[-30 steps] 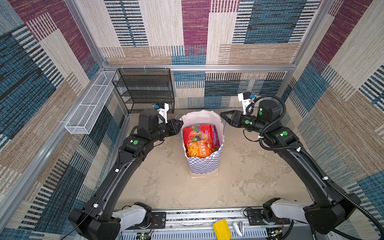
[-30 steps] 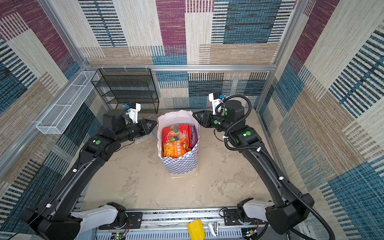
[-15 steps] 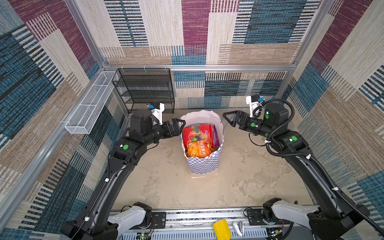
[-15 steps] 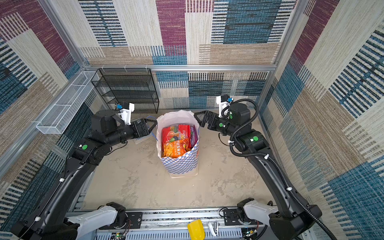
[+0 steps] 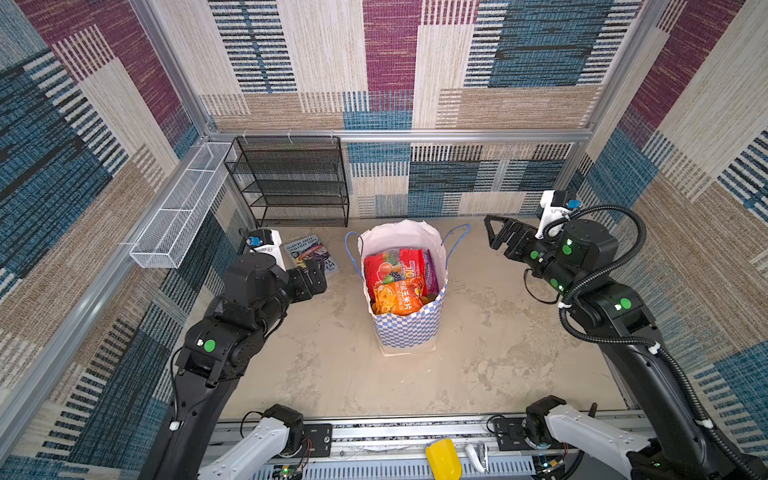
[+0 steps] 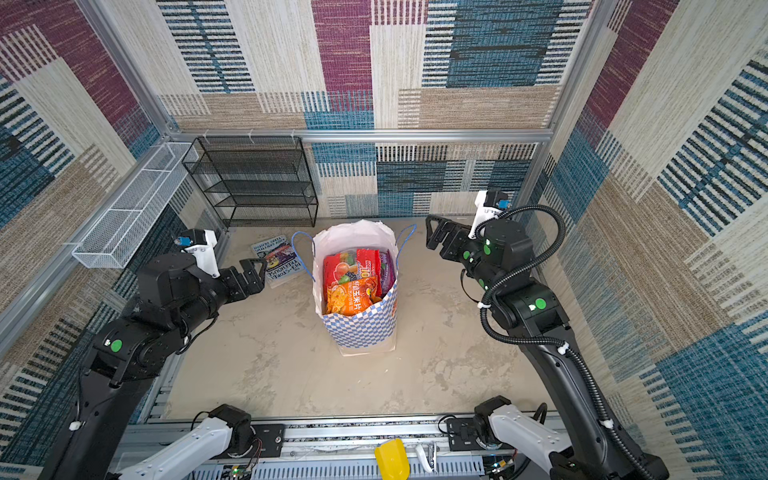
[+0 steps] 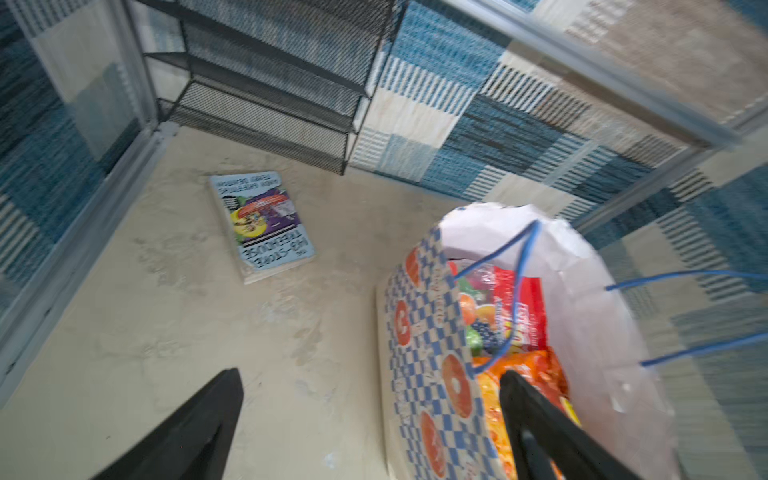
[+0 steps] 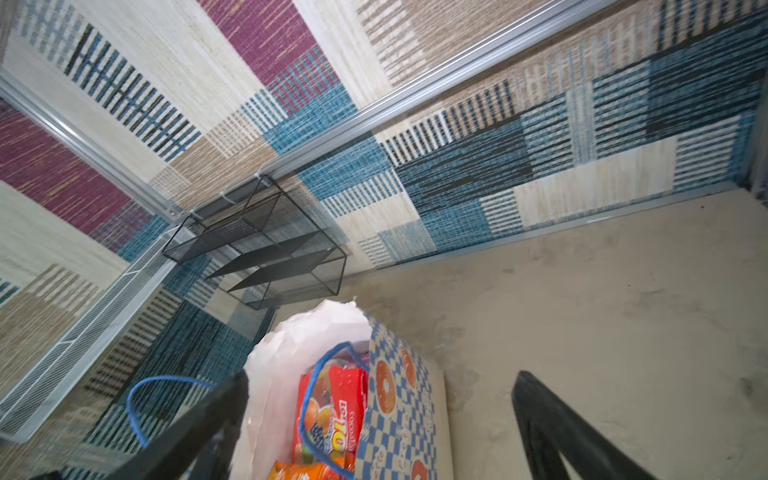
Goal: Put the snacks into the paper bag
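The paper bag is standing upright in the middle of the surface with its mouth gaping upward. The snacks are sitting inside it on end: a red packet at the back, an orange packet leaning in front of it, and a sliver of purple packet showing at the side. Their long axes are running roughly up and down along the bag's walls. In both top views no packet is lying loose on the surface. The only other thing there is a book, lying flat near the black wire rack.

The bag is sitting between the two hands, so each is facing it from its own side. The left hand is hanging just beside the book and apart from the bag. The right hand is hovering higher, near the right cord handle but not touching it. Neither is looking clearly nearer. Both hands are spread wide and gripping nothing — the wrist views are showing no packet or cord pinched between the fingers.

Judging from this, the packing is looking finished, and any coming move is turning on clearing the cord handles and the rim rather than on reaching for a packet.
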### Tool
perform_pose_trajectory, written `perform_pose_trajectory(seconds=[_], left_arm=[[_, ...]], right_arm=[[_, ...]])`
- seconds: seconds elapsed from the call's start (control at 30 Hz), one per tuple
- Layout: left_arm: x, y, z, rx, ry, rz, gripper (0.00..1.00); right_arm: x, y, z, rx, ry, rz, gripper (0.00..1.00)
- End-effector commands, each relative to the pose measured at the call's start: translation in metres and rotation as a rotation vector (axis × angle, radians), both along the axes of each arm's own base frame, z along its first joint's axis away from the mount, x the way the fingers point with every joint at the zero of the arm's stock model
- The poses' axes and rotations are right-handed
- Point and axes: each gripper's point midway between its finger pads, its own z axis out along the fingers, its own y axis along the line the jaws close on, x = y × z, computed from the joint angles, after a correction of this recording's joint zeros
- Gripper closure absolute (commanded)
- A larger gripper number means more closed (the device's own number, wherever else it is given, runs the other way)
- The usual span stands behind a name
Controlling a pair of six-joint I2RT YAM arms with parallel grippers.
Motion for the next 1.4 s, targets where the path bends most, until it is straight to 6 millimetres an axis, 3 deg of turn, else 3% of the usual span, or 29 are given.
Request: perform_pose_trajectory(seconds=[0.0,0.17,0.37,0.53,0.67,0.77,0.93,1.13,1.23,1.37], left_arm=[[0.010,0.030,-0.017,0.075,0.020,0.158,0.01],[0.034,0.048,-0.066,0.054,0.088,0.272,0.01],[0.055,0.094,-0.133,-0.054,0.165,0.457,0.01],[0.048,0.135,-0.156,0.044,0.088,0.636,0.01],[0.061,0.136,-0.180,0.100,-0.022,0.595,0.01],[0.068,0.136,-0.194,0.153,-0.010,0.565,0.01],[0.081,0.133,-0.217,0.237,0.037,0.506,0.01],[0.087,0.133,-0.250,0.287,0.008,0.479,0.01],[0.095,0.130,-0.250,0.313,0.012,0.441,0.01],[0.110,0.123,-0.251,0.354,0.013,0.366,0.00]], right_arm=[[0.022,-0.041,-0.008,0.018,-0.038,-0.154,0.00],[0.043,-0.090,-0.058,0.108,-0.017,-0.244,0.00],[0.055,-0.121,-0.128,0.080,-0.047,-0.309,0.00],[0.040,-0.141,-0.159,0.005,-0.120,-0.410,0.00],[0.042,-0.148,-0.189,-0.084,-0.092,-0.436,0.00],[0.039,-0.152,-0.213,-0.134,-0.077,-0.452,0.00],[0.027,-0.161,-0.233,-0.216,-0.114,-0.503,0.00],[0.005,-0.161,-0.238,-0.289,-0.186,-0.512,0.00],[0.001,-0.146,-0.239,-0.338,-0.241,-0.426,0.00],[0.008,-0.141,-0.251,-0.343,-0.229,-0.387,0.00]])
